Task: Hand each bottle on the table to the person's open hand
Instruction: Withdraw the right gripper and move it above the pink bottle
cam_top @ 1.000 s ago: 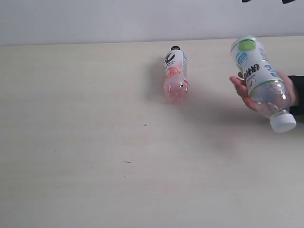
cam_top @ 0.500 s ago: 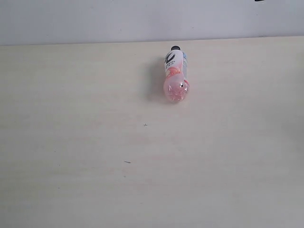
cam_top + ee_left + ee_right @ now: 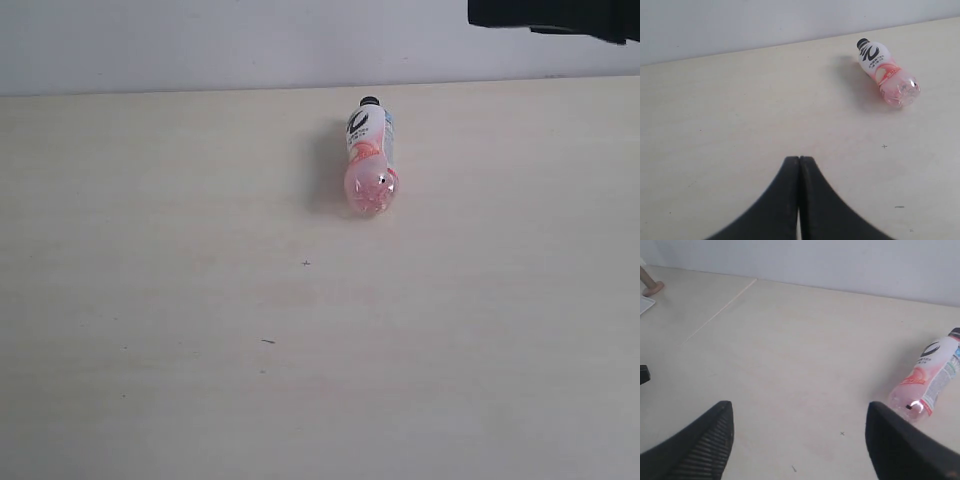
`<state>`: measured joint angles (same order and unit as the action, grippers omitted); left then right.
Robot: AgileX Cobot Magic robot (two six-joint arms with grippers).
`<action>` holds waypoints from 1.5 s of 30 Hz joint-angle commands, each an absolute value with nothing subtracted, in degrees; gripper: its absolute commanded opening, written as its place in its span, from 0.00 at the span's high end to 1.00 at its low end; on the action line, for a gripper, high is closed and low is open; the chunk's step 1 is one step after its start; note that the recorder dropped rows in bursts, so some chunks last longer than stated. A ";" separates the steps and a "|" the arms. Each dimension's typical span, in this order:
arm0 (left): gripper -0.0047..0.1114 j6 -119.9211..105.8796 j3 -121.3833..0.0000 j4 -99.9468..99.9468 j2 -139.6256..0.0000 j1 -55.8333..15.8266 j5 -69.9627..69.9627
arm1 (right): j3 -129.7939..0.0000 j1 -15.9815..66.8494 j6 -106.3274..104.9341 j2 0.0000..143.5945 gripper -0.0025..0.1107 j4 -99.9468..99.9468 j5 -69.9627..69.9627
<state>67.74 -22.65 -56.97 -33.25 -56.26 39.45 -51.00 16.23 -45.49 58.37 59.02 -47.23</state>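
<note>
The bottle (image 3: 370,170) is made of clear, glossy plastic tinted pink, with bright glints at its base. A smooth printed label (image 3: 368,128) is wrapped round it, and it is closed with a matt black cap (image 3: 369,101). The surface (image 3: 200,300) is finished in pale, matt wood grain. The fingers (image 3: 715,450) of the right gripper (image 3: 799,407) are moulded in matt black plastic, ribbed inside.

Matte black left pincer (image 3: 799,160), smooth tapered fingers (image 3: 782,200), black right pincer (image 3: 799,409), ribbed inner pads (image 3: 712,450)
</note>
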 commanded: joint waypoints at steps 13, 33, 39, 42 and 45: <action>0.96 67.72 -22.38 -57.43 -32.95 -56.54 39.03 | -32.54 16.05 -72.38 43.70 0.53 76.33 -37.94; 0.96 67.72 -22.38 -57.43 -32.95 -56.54 39.03 | -28.27 16.05 -74.38 43.32 0.70 79.56 -31.14; 0.96 67.72 -22.38 -57.43 -32.95 -56.54 39.03 | -28.27 16.05 -74.92 43.32 0.70 79.56 -31.14; 0.96 67.72 -22.38 -57.43 -32.95 -56.54 39.03 | -28.27 16.05 -75.48 43.32 0.70 79.56 -31.14; 0.96 67.72 -22.38 -57.43 -32.95 -56.54 39.03 | -28.27 16.05 -75.48 43.32 0.70 79.56 -31.14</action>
